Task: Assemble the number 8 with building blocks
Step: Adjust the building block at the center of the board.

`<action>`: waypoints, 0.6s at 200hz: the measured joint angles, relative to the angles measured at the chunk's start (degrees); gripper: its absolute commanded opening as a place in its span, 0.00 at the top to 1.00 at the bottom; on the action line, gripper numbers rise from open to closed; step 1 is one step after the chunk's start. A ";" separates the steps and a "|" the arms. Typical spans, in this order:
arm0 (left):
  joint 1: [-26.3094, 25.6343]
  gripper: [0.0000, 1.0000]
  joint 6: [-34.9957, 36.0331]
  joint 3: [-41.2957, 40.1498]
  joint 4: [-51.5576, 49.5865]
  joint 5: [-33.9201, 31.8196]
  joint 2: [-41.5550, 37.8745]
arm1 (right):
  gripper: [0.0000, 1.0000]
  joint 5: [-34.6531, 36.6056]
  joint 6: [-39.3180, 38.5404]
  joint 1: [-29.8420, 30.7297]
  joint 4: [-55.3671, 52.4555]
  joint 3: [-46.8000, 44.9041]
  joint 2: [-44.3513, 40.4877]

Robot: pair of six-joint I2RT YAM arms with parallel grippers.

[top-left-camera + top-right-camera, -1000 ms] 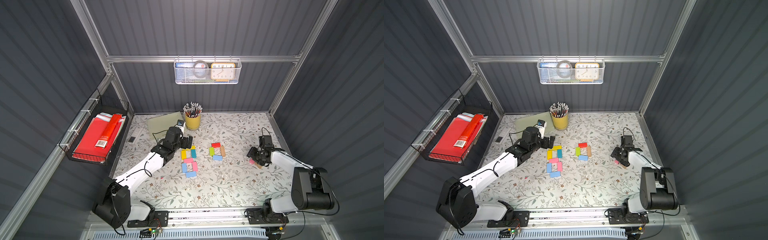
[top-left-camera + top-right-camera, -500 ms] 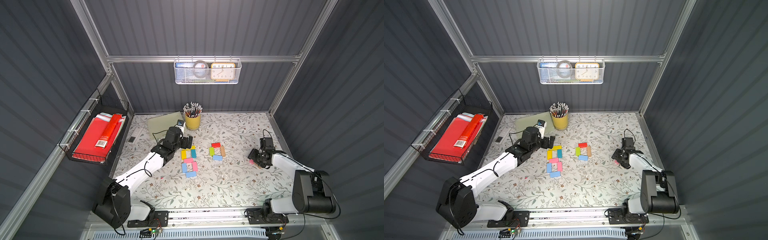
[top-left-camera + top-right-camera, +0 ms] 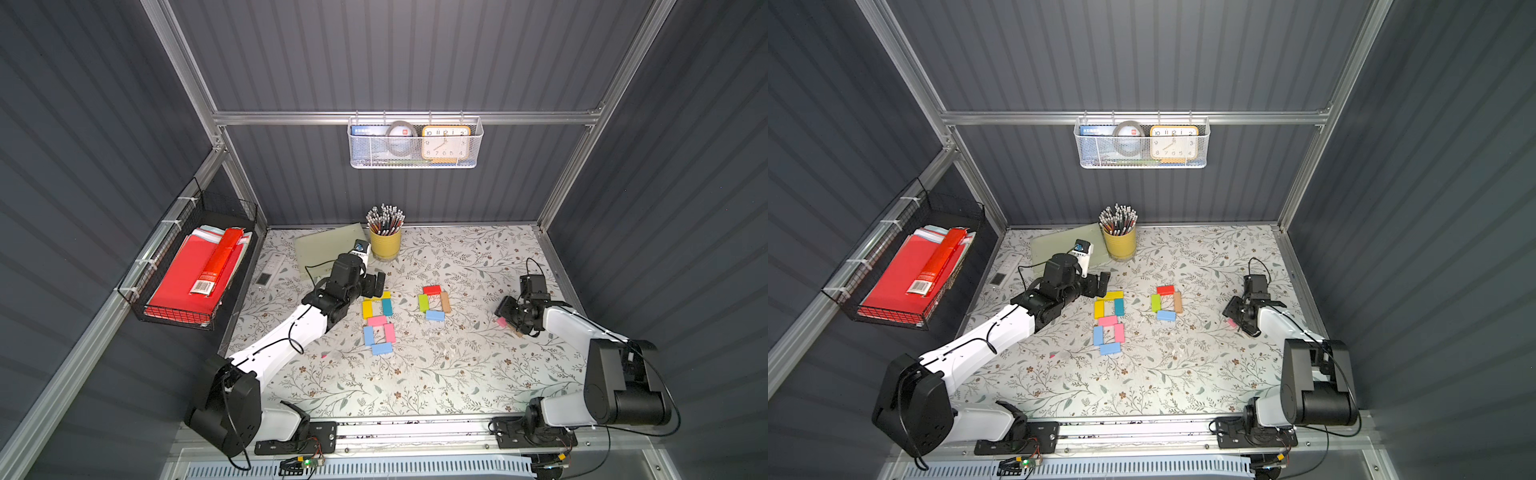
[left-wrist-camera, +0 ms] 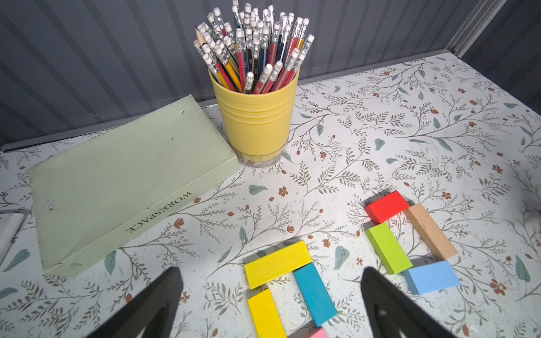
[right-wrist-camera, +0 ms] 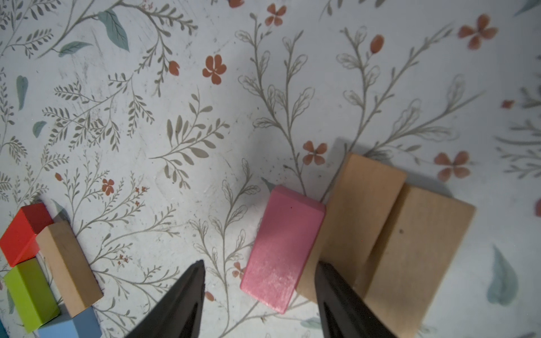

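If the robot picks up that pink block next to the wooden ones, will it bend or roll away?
Probably neither. The pink block looks like solid painted wood, so it should stay stiff. Its flat faces and square corners mean it likely won't roll. It sits right against a tan block, so the right hand closing might nudge that one.
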 measured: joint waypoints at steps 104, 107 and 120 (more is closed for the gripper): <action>0.00 0.01 0.00 0.00 0.00 -0.02 0.00 | 0.36 -0.92 0.04 0.00 0.00 0.55 0.35; 0.00 0.01 0.00 0.00 0.00 -0.02 0.00 | 0.36 -0.92 0.04 0.00 0.00 0.55 0.35; 0.00 0.01 0.00 0.00 0.00 -0.02 0.00 | 0.36 -1.07 0.04 0.00 0.13 0.55 0.46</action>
